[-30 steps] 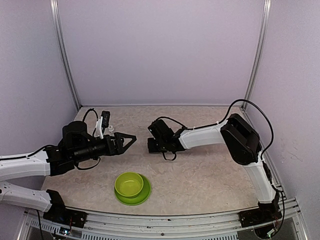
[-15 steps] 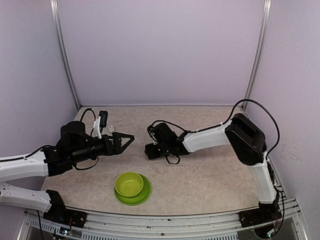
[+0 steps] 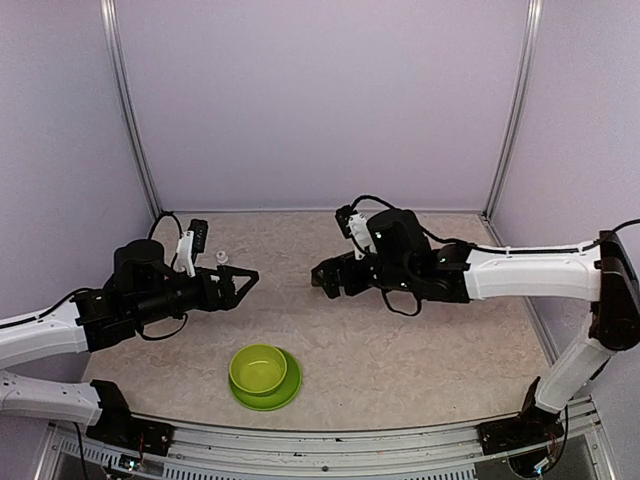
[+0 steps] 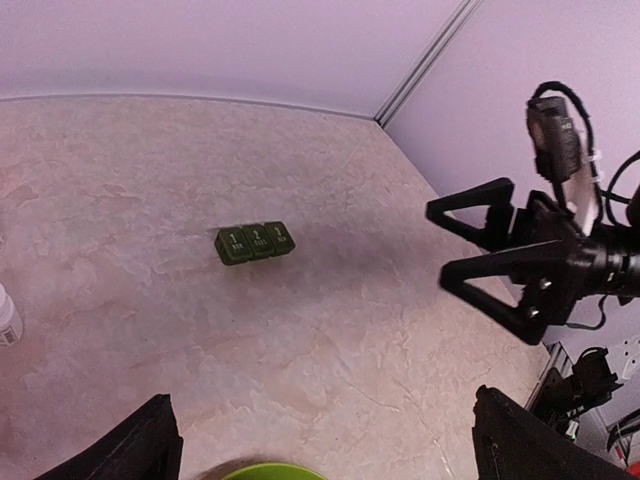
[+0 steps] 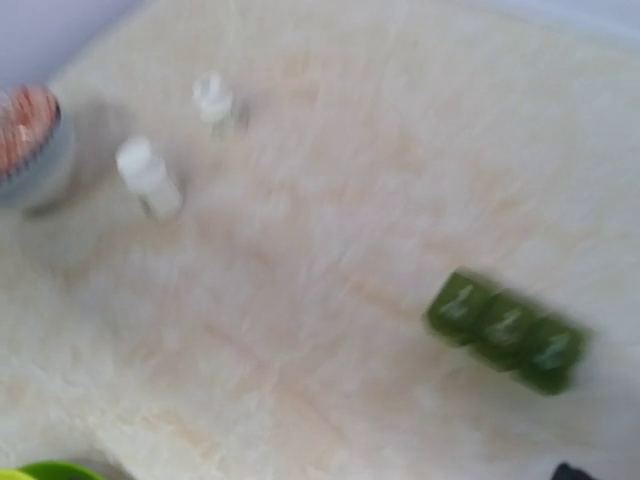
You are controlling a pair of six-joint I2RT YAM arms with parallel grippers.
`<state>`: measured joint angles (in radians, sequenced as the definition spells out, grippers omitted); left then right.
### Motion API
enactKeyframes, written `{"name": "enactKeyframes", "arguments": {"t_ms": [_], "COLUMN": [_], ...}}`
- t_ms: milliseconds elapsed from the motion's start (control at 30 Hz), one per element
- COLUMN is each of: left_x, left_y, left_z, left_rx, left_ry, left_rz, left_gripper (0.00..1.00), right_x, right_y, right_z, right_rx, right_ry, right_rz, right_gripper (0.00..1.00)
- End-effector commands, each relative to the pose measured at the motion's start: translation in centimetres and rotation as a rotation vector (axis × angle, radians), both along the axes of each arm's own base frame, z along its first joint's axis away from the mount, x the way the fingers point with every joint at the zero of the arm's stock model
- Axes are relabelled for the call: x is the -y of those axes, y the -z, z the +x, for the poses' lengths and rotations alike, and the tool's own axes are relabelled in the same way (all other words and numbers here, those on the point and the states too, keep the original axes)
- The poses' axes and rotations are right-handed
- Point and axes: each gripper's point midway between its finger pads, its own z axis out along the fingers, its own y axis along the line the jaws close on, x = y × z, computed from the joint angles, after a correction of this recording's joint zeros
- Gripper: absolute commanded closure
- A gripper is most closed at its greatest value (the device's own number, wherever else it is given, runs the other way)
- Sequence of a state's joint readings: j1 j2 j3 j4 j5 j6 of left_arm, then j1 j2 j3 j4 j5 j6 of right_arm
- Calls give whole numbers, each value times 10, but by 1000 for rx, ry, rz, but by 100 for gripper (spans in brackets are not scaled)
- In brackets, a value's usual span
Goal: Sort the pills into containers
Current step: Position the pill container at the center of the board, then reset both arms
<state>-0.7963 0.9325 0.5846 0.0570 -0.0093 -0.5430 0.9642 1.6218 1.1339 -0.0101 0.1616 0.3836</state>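
Sorting seems finished: the pill box (image 4: 255, 242), at the bowl's (image 4: 270, 471) one o'clock, lies shut; left gripper (image 3: 248, 287) and right gripper (image 4: 440, 245) jaws gape empty.

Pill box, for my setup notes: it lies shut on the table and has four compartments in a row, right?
No: the pill box has three compartments in a row, not four, as the left wrist view shows. It does lie shut on the table.

Pill box (image 4: 255, 242) between left claw (image 3: 245, 289) and right claw (image 4: 440, 246), bowl (image 3: 258, 366) on plate (image 3: 292, 390) toward near edge
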Motion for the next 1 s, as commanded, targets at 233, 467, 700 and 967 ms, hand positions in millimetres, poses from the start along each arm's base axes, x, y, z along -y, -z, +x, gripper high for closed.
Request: {"name": "enactKeyframes", "arguments": {"t_ms": [233,467,700,967], "left_x": [-42,-54,-82,-149], "left_y": [-6,6,5,7], "left_z": [15,22,32,55], "left_rx": [94,162,236,209], "left_ry": [-169,-197,-245,-424], "left_rz": [160,245,163,92], "left_gripper": [1,1,1,1], "right_x": [142,203,254,320], "right_y": [-22,-30,-36,-10], "right_z": [-20,-30,-28,-11], "right_rx": [78,102,117,-10], "right_ry": [242,347,414,517], "right_rz": [-62,-41,29,82], "right_gripper": [0,0,0,0]}}
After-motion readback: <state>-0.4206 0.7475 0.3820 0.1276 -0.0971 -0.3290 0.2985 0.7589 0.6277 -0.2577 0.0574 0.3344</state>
